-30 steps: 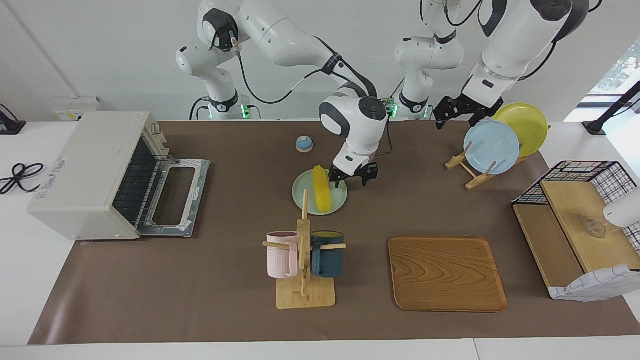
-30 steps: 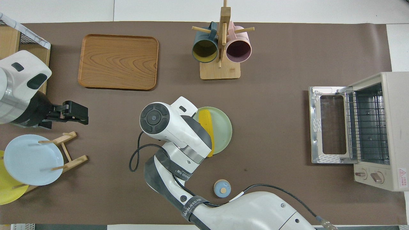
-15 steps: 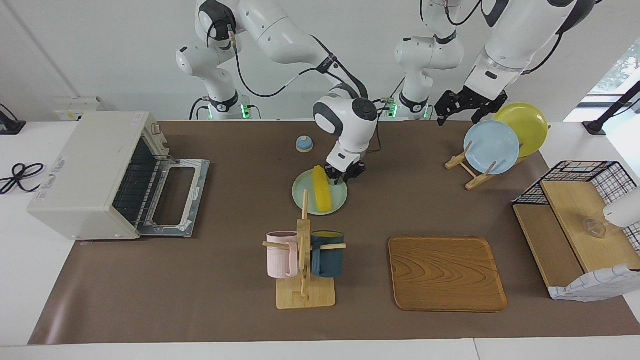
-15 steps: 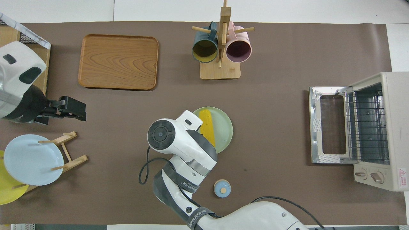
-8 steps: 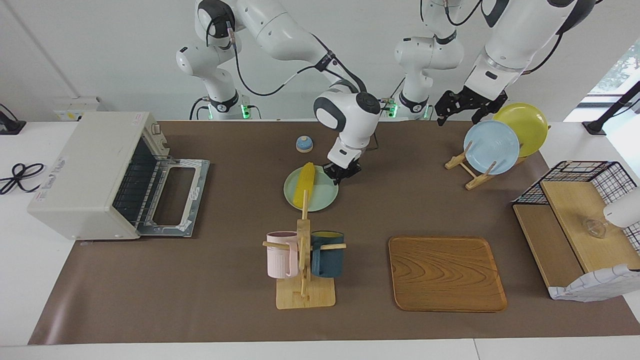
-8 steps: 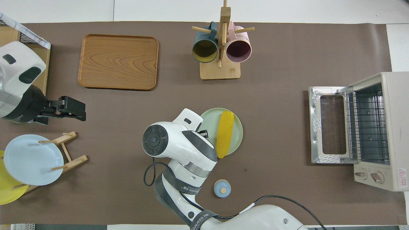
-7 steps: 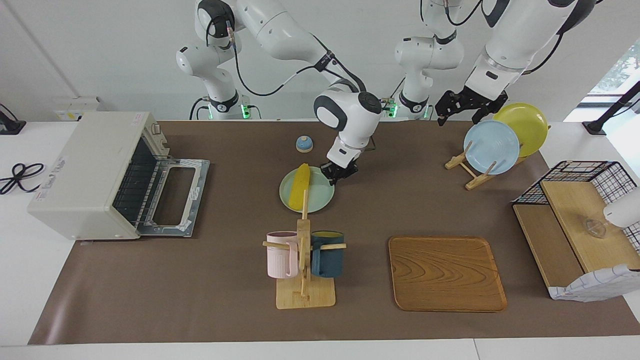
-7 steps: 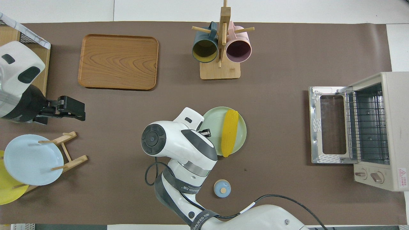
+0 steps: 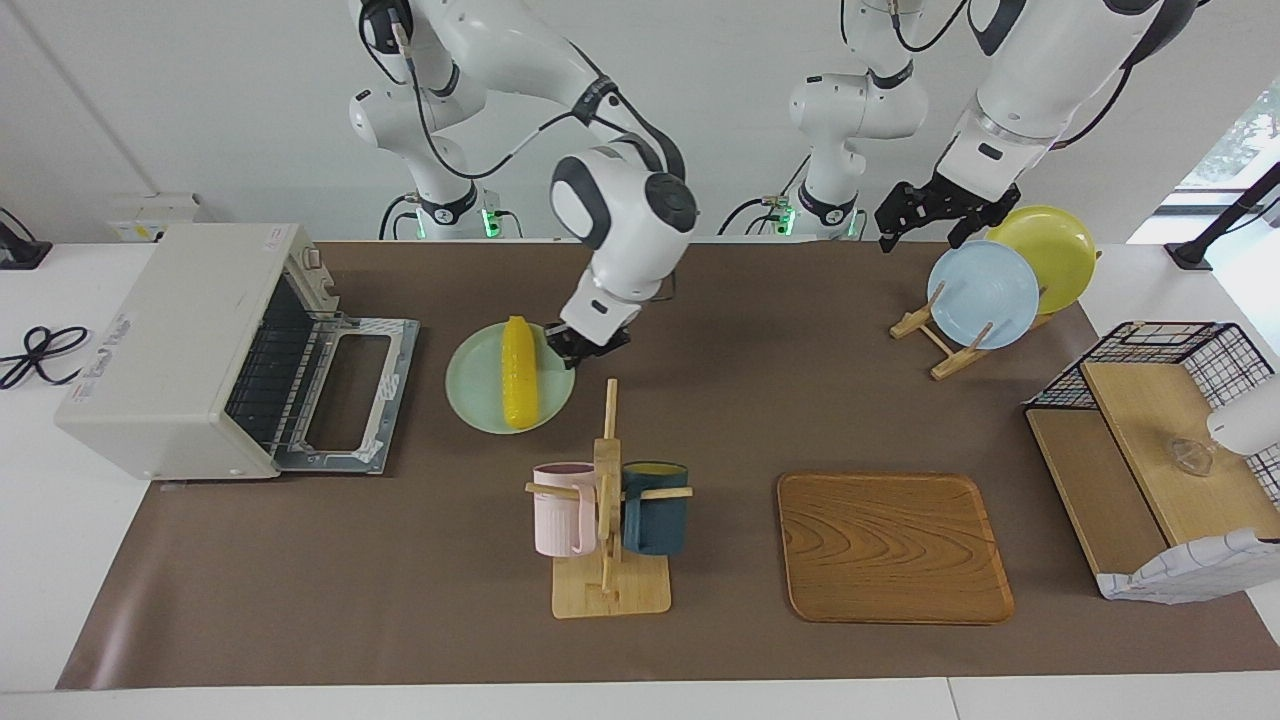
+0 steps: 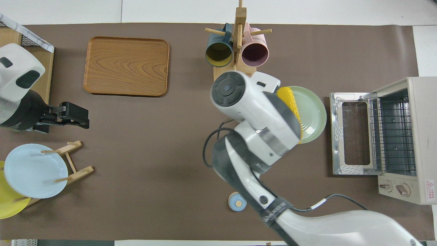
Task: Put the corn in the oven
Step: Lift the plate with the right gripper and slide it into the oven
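The right gripper (image 9: pixel 583 345) is clamped shut on the rim of a pale green plate (image 9: pixel 475 400), at about the plate's three o'clock edge in the facing view, and carries it raised above the brown mat. The corn (image 9: pixel 519 372) lies on that plate, its length running from twelve to six o'clock in the facing view. In the overhead view the arm's wrist covers most of the cob, leaving a yellow strip (image 10: pixel 293 102) showing. The oven (image 9: pixel 190 345) stands at the right arm's end of the table, its door (image 9: pixel 352 392) dropped open flat toward the plate, which is near the door's outer edge. The left gripper (image 9: pixel 930 215) waits with fingers spread wide above the plate rack (image 9: pixel 935 335).
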Available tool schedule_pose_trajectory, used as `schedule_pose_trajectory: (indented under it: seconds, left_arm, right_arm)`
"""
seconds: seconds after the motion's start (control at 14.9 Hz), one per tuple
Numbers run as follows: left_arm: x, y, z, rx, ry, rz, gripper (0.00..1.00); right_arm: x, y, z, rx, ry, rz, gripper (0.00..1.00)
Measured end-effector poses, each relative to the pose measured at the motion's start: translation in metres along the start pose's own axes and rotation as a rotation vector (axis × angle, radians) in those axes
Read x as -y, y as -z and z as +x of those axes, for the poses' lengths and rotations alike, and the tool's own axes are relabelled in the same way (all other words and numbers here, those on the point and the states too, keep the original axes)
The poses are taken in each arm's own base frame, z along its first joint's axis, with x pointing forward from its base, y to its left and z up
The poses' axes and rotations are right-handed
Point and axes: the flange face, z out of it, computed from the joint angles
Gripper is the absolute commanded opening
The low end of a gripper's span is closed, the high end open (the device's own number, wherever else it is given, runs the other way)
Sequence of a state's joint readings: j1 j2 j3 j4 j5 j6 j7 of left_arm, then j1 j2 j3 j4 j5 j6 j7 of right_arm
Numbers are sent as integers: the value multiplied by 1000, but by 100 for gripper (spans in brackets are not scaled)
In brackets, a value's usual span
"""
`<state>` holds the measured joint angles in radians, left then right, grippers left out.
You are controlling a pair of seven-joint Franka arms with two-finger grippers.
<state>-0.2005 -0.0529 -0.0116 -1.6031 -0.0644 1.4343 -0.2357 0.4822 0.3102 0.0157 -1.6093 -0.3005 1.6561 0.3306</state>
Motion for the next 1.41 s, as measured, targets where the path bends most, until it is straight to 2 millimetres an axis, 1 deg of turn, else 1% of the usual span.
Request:
schedule_pose_trajectory:
  seconds: [0.07, 0.13, 0.2, 0.27, 0.4, 0.54, 0.67, 0.74, 0.87, 0.94, 1.0, 1.27, 1.41]
  left_arm:
    - [1, 0, 0, 0, 1, 0, 100]
    - [1, 0, 0, 0, 3, 0, 100]
    - [2, 0, 0, 0, 3, -1, 100]
    - [2, 0, 0, 0, 4, -1, 100]
    - [2, 0, 1, 0, 4, -1, 100]
    - [2, 0, 1, 0, 4, -1, 100]
    - [3, 0, 1, 0, 5, -1, 100]
    - [4, 0, 1, 0, 7, -1, 100]
    - [9, 1, 2, 0, 17, -2, 100]
    - [10, 1, 2, -1, 20, -3, 100]
    - [11, 1, 2, -1, 21, -3, 100]
    - [11, 1, 2, -1, 20, -3, 100]
    - [11, 1, 2, -1, 20, -3, 100]
  right_arm:
    - [-39, -1, -4, 20, -3, 8, 0]
    - [-67, -6, -11, 38, -1, 15, 0]
    - [-86, -12, -20, 57, 2, 19, 0]
    - [-97, -21, -29, 77, 3, 21, 0]
    - [-112, -45, -43, 117, 0, 16, 0]
    - [-136, -72, -49, 137, 18, 11, 0]
    - [-164, -99, -52, 142, 24, 30, 0]
    - [-174, -111, -54, 135, 31, 41, 0]
    - [-188, -135, -61, 127, 44, 59, 0]
    - [-192, -141, -65, 130, 50, 64, 0]
    - [-195, -143, -69, 132, 57, 66, 0]
    - [-201, -134, -77, 125, 91, 66, 0]
    - [-214, -135, -83, 137, 101, 74, 0]
